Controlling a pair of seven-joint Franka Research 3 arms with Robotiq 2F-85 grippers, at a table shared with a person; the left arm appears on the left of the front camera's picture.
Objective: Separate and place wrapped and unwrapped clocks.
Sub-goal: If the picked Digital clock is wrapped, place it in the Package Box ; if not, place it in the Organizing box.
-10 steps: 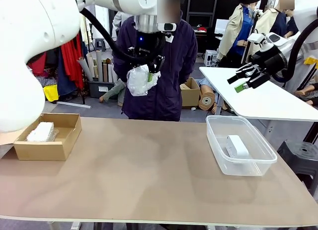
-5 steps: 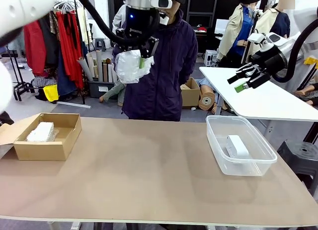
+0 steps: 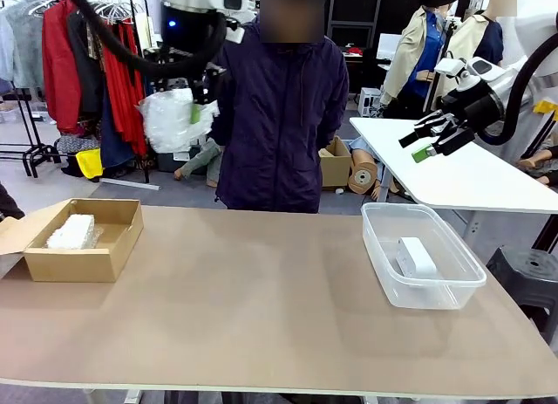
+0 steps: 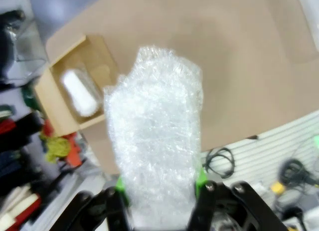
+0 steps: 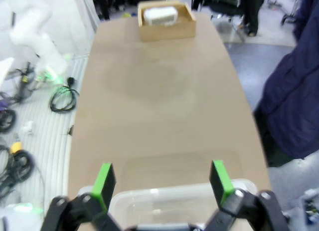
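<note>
Three clocks are in sight: two in bubble wrap, one bare. The left gripper (image 3: 193, 107) hangs high above the far left of the surface (image 3: 261, 308), its fingers clamped on one wrapped clock (image 3: 171, 118), which is well clear of everything below. The second wrapped clock (image 3: 71, 231) lies inside the one cardboard box (image 3: 96, 260) at the surface's left end. The bare white clock (image 3: 415, 256) rests in the one clear plastic tub (image 3: 436, 292) on the right. The right gripper (image 3: 425, 142) hovers above that tub, fingers spread wide and empty.
</note>
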